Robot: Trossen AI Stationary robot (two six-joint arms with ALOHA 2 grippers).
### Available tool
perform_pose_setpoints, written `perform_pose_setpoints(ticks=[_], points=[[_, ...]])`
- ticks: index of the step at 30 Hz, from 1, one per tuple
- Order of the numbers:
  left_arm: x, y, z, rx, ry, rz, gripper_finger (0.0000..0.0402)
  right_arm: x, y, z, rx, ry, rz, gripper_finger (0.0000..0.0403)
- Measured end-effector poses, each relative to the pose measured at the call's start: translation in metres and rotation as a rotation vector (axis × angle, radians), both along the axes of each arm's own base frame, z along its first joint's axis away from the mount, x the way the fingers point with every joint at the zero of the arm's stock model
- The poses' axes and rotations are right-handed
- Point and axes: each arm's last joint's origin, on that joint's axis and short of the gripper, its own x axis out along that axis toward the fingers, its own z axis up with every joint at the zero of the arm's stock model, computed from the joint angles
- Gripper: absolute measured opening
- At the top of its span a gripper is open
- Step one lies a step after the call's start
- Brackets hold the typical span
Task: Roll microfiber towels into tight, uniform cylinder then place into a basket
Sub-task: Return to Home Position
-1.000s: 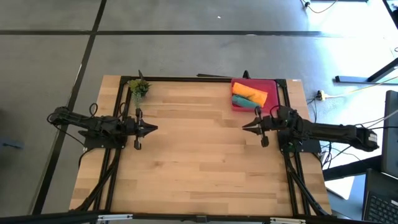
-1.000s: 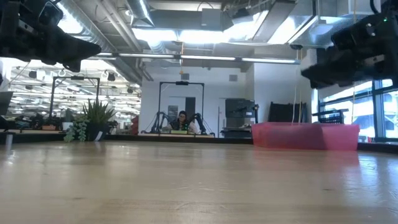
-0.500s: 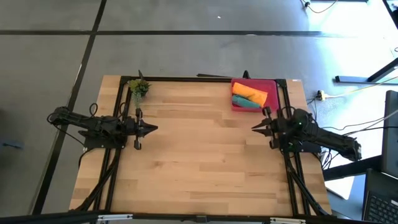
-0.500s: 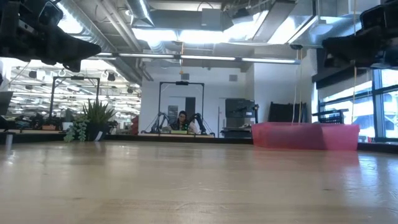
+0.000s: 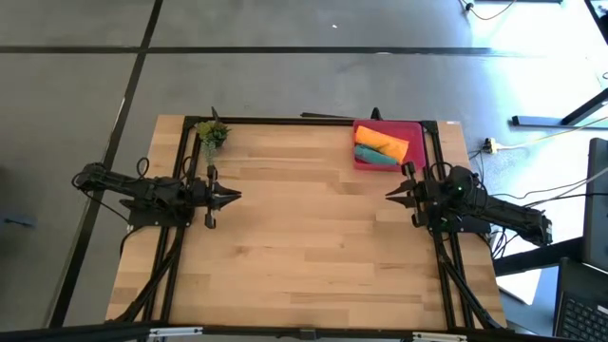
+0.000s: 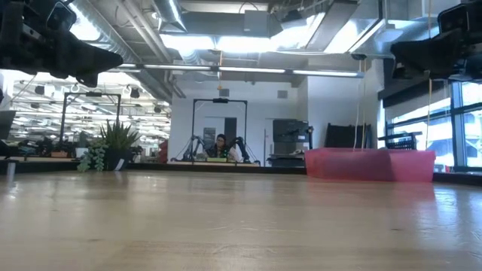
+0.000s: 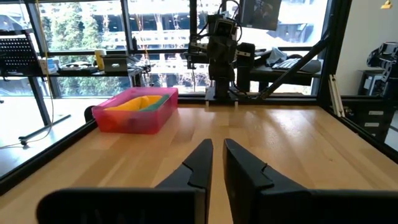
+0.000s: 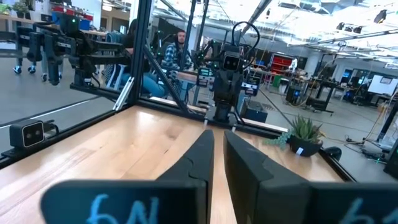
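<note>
- Spanning the middle of the high view, the wooden desk (image 5: 304, 247) has a bare centre, with one arm at each side edge.
- The left gripper (image 5: 236, 197) hangs above the desk's left side and points inward. Its fingers (image 7: 198, 163) are drawn together with only a thin slit between them. They hold nothing and touch nothing.
- The right gripper (image 5: 389, 195) hangs above the right side, facing the left one. Its fingers (image 8: 198, 155) are likewise nearly closed and empty, near the basket but apart from it.
- The pink-red basket (image 5: 388, 123) stands at the far right corner.
- The orange towel (image 5: 382, 141) lies rolled inside the basket.
- The teal towel (image 5: 375, 155), also rolled, lies in the basket touching the orange one.
- A small plant (image 5: 213, 133) stands at the far left corner.
</note>
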Motion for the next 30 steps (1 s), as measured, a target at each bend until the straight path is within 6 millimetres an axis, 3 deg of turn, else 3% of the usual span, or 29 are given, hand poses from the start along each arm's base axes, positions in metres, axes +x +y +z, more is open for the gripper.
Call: perform_pose_setpoints(ticks=[30], points=[[0.0000,0.0000,0.0000,0.000,0.000,-0.001,0.0002,0.0000,0.0000,0.0001,0.000,-0.001,0.001,0.0039]])
